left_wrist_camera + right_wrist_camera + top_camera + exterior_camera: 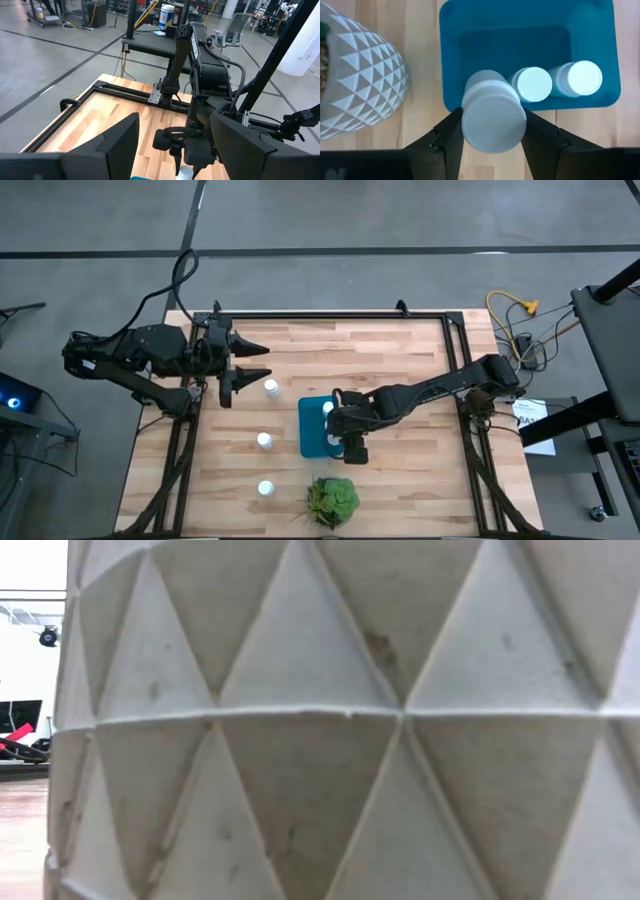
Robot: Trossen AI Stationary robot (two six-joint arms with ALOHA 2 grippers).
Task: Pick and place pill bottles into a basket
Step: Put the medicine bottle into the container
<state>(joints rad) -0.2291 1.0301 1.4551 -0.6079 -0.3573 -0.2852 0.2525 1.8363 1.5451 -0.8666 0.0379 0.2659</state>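
Planter [355, 80] beside basket [530, 45]; right hand [492, 131] grips bottle [492, 112].

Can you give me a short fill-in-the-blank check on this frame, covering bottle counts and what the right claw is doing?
1. The right claw is shut on a ____, held over the basket.
2. Inside the basket stand ____ pill bottles.
3. Out on the bare table, ____ loose bottles are left.
4. The pot of the plant has a pattern of ____.

Missing words: pill bottle; two; three; triangles
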